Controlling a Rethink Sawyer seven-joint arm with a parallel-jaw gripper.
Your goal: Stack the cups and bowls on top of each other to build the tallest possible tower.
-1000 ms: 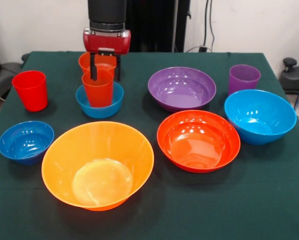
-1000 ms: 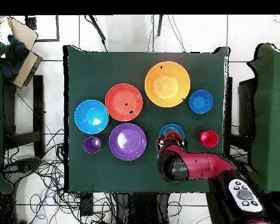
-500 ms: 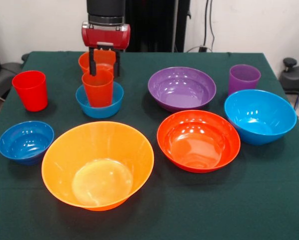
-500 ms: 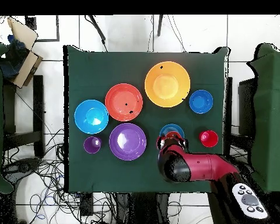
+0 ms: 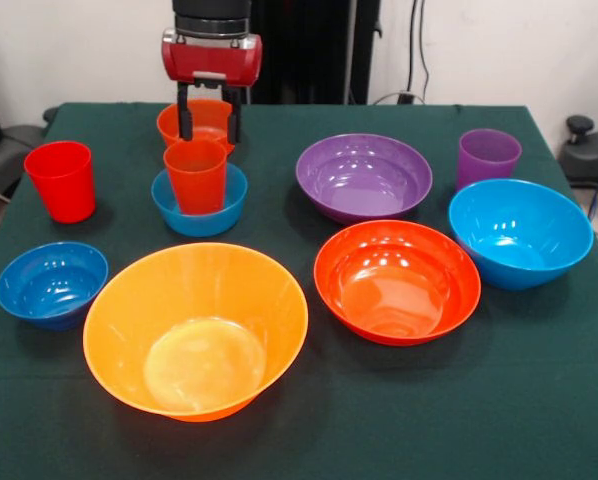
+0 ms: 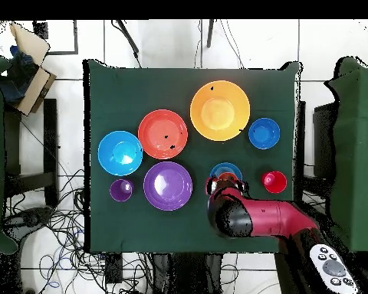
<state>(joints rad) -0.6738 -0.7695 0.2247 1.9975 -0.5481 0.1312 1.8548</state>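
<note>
I'm looking at the green-clothed table (image 5: 539,400). Directly on it: big yellow-orange bowl (image 5: 196,330) lower left of the frame, red-orange bowl (image 5: 397,281) right of it, large light blue bowl (image 5: 520,232) far right, purple bowl (image 5: 364,177) and purple cup (image 5: 488,157) above. Left side: dark blue bowl (image 5: 52,283), red cup (image 5: 61,180), small light blue bowl (image 5: 200,205), small orange bowl (image 5: 207,120) behind.

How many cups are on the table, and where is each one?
3. The red cup stands at the table's left edge in the front view; the orange-red cup sits inside the small light blue bowl; the purple cup stands at far right. None seems hidden.
</note>
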